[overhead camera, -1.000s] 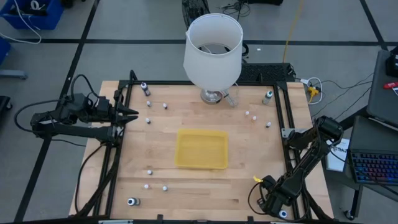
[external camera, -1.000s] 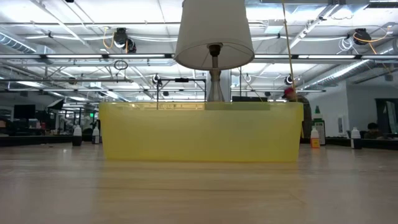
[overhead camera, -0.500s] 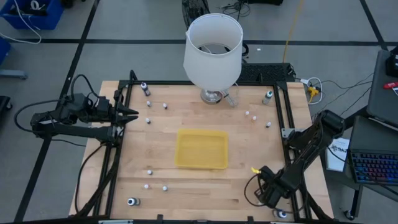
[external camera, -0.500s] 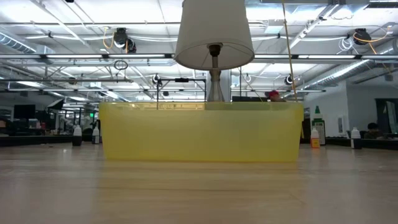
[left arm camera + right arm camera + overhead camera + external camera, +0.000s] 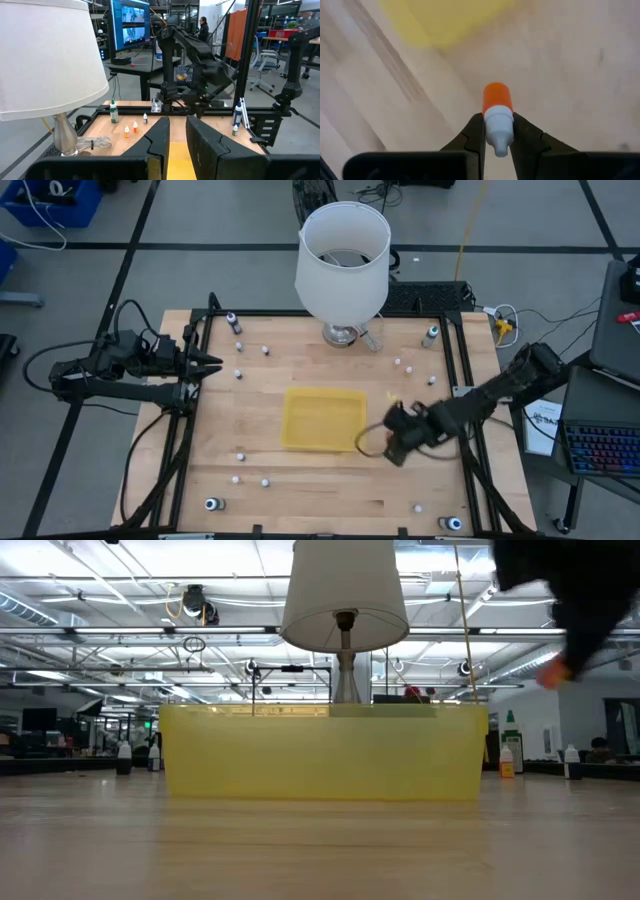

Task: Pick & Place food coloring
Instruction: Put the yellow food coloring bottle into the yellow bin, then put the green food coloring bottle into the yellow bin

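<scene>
Right gripper [image 5: 498,131] over the tabletop [image 5: 420,470], just beside the right edge of the yellow tray [image 5: 323,420] — fingers [image 5: 474,134] nearly closed, pinching a small food coloring bottle [image 5: 497,119], orange body with a white cap, body pointing out past the fingertips. In the high view the right arm reaches in from the right side, its gripper [image 5: 392,438] between the tray and the right frame rail; the held bottle can't be made out there. In the low view only a dark blur of that arm shows at upper right.

Left gripper [image 5: 212,363] waits at the left edge of the tabletop, fingers [image 5: 156,145] slightly open with nothing between them.

Other tiny bottles scattered on the wood: one dark bottle [image 5: 233,322] near the far left corner, one [image 5: 431,334] near the far right corner, small white ones [image 5: 239,375] left of the tray, a few [image 5: 265,481] near the front edge, one [image 5: 211,503] at the front left.

Lamp [image 5: 342,262] with a white shade stands at the far edge — behind the tray.
</scene>
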Motion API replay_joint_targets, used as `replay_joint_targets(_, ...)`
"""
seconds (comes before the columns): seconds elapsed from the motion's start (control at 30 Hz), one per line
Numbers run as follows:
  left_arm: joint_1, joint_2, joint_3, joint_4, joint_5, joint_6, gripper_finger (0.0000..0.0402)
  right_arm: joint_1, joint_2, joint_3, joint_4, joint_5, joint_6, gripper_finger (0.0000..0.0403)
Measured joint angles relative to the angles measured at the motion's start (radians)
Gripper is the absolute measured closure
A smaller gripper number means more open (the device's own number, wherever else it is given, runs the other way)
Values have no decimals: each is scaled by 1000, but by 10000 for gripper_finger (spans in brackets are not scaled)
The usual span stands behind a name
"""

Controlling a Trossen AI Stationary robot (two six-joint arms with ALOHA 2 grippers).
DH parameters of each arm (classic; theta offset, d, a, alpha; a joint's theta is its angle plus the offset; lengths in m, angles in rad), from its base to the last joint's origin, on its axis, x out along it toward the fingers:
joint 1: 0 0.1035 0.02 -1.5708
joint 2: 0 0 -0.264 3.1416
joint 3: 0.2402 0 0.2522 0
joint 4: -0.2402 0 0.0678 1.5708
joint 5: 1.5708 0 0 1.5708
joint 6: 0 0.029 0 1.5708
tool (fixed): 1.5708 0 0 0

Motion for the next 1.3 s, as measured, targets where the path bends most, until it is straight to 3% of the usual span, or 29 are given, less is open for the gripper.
replay_joint_targets(0.3,0,0,0,0,0,0,334,-255,148,345,-19,-28,-525,351)
replay_joint_targets(0.67,0,0,0,0,0,0,334,-368,567,749,-284,-111,-806,352)
replay_joint_targets(0.97,0,0,0,0,0,0,334,-360,729,751,-308,-137,-868,374)
replay_joint_targets(1.13,0,0,0,0,0,0,334,-353,751,733,-271,-138,-885,402)
replay_joint_targets(1.3,0,0,0,0,0,0,334,-353,732,728,-267,-135,-883,391)
